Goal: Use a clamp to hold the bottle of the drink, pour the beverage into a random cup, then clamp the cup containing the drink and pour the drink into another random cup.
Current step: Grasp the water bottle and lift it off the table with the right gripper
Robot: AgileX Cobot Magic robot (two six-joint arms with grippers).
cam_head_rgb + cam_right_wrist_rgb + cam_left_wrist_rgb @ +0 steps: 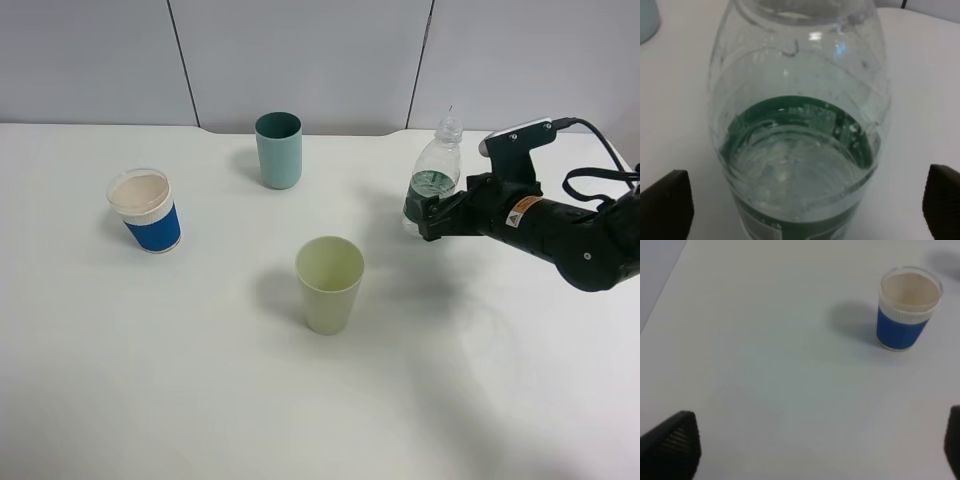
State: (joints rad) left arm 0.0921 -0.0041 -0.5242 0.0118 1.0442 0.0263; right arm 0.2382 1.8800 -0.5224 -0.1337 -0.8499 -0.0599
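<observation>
A clear plastic bottle [432,183] with a green label and some liquid stands upright at the right of the white table. My right gripper [428,216] is open with its fingers on either side of the bottle's lower part. In the right wrist view the bottle [800,140] fills the frame between the two fingertips, and the right gripper [802,202] leaves gaps on both sides. A light green cup [329,283] stands in the middle. A teal cup [278,150] stands at the back. My left gripper [815,442] is open and empty over bare table.
A blue paper cup with a white rim [150,213] stands at the left and shows in the left wrist view [907,310]. The white table [200,380] meets a grey wall at the back. The teal cup's edge shows in the right wrist view [647,20].
</observation>
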